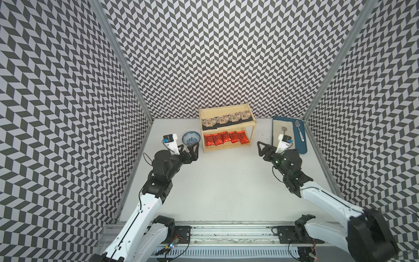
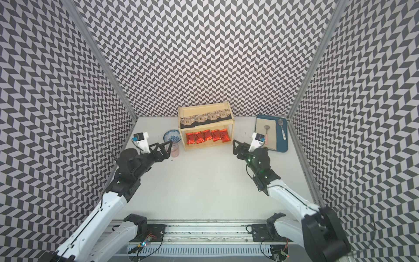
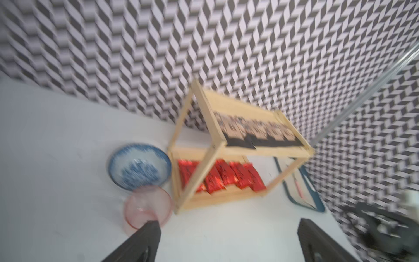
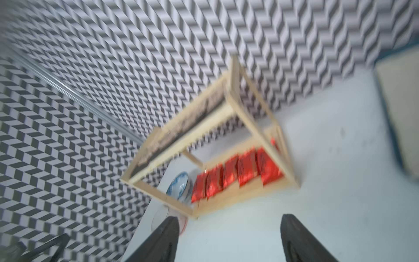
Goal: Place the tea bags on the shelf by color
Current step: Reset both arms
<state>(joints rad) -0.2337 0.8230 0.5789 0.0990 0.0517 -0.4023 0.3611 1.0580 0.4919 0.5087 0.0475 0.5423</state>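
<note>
In both top views, the shelf [image 1: 229, 127] stood against the back wall. Four black tea bags [image 1: 224, 119] lay in a row on its upper tier, and five red tea bags [image 1: 225, 138] lay on the lower tier. The left gripper [image 1: 189, 145] hovered beside the bowl [image 1: 191, 137]. The right gripper [image 1: 260, 146] hovered near the blue tray [image 1: 303, 147].

In the left wrist view, the fingers [image 3: 147, 238] were spread wide with nothing between them.

In the right wrist view, the fingers [image 4: 170, 233] were likewise apart and empty.

Nothing legible. Dark script on red tea bags [image 1: 225, 137], lower tier of shelf [image 1: 222, 110] at 12 o'clock: too small. Black tea bags [image 1: 226, 119]: house print only.
</note>
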